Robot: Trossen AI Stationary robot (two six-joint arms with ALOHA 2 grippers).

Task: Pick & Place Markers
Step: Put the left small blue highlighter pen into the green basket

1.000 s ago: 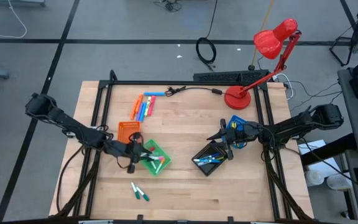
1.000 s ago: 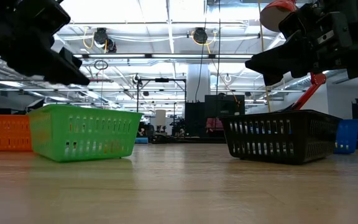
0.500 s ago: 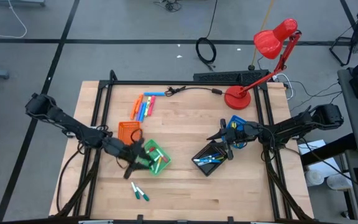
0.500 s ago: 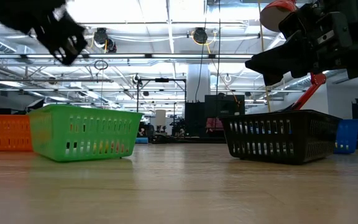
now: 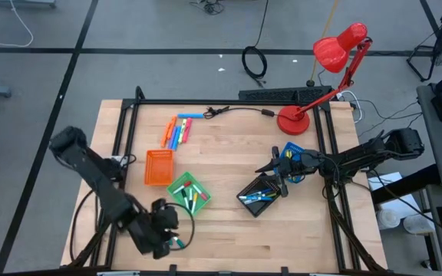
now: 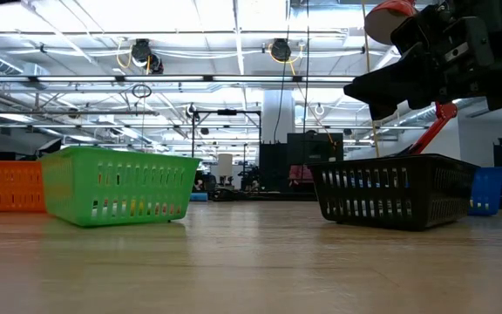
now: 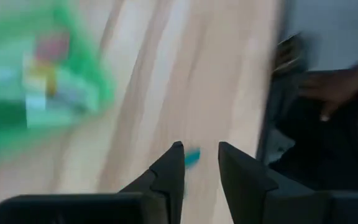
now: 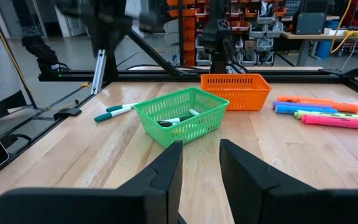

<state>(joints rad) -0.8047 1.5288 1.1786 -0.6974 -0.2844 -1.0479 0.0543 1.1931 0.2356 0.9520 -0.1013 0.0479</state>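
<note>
I see left gripper near-front of green tray, fingers slightly apart, empty, over green markers | right gripper right of tray, narrow gap, empty

Light falls evenly from above on the table, bright and soft, with only faint shadows under the arms. The red lamp adds no visible pool of light. At table height, ceiling strip lights glare almost white across the top, so the right gripper shows as a dark silhouette, and the near tabletop is out of focus. The left wrist view is smeared with motion blur: the green tray is a haze, edges lost. The right wrist view is crisp and evenly lit, its own fingers slightly soft.
</note>
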